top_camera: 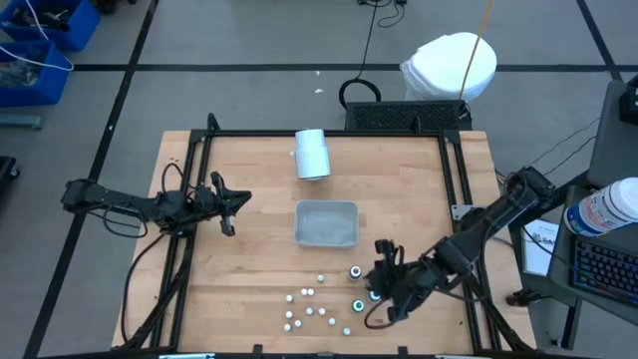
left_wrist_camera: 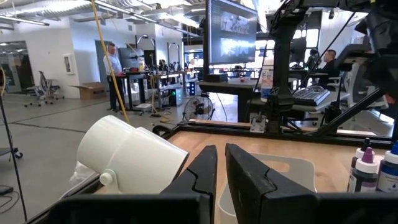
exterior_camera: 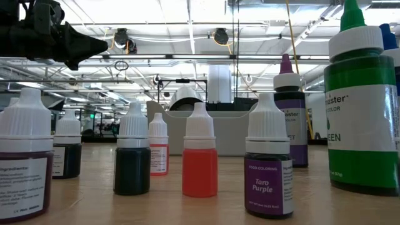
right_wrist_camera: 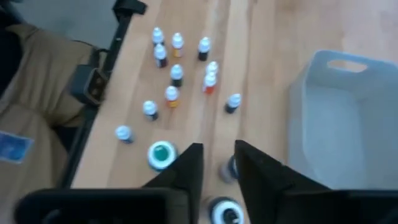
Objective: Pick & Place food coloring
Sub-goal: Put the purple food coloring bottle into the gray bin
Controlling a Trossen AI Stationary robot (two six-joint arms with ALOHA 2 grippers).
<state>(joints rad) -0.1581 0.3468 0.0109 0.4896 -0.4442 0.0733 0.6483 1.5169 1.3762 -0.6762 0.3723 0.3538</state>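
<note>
Right gripper (top_camera: 377, 282) is hovering over the near-right part of the table (top_camera: 249, 269), among the larger bottles (top_camera: 356, 271). Its fingers (right_wrist_camera: 186, 171) are standing slightly apart with nothing visibly between them; a grip cannot be confirmed. Small bottles (top_camera: 309, 311) are standing scattered near the front edge, just in front of the grey tray (top_camera: 326, 222). White cylinder (top_camera: 312, 155) is lying behind the tray. Left gripper (top_camera: 237, 204) is waiting at the left side, fingers nearly closed, empty.
</note>
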